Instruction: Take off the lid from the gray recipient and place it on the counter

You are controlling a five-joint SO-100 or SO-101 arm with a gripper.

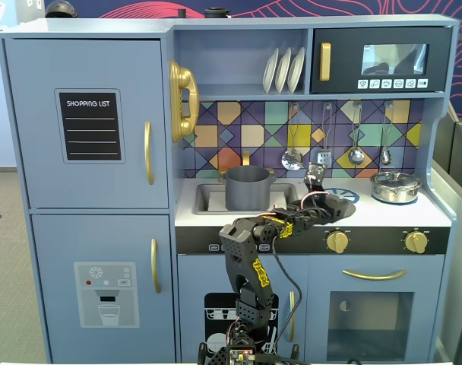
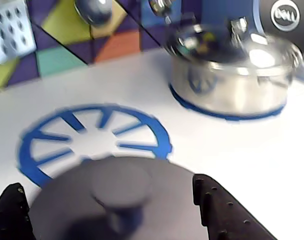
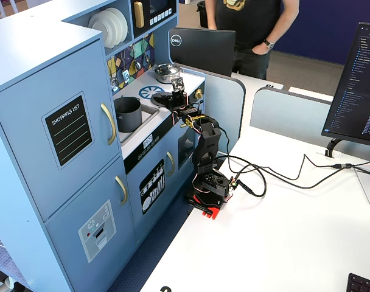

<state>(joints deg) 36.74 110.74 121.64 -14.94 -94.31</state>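
Observation:
The dark-gray lid (image 2: 162, 200) with its central knob (image 2: 119, 185) lies flat on the white counter (image 2: 242, 160), at the near edge of the blue burner print (image 2: 47, 145). My gripper (image 2: 106, 182) is open. Its black fingers (image 2: 217, 210) stand wide apart on either side of the lid and do not touch the knob. In a fixed view the lid (image 1: 343, 207) sits under the gripper (image 1: 330, 201), right of the sink. The gray recipient (image 1: 248, 188) stands uncovered in the sink, also seen in the other fixed view (image 3: 128, 114).
A shiny silver pot (image 2: 227, 85) with its own lid stands on the far right burner, seen also in a fixed view (image 1: 395, 186). Utensils (image 1: 292, 156) hang on the tiled back wall. A person (image 3: 252, 30) stands behind the kitchen.

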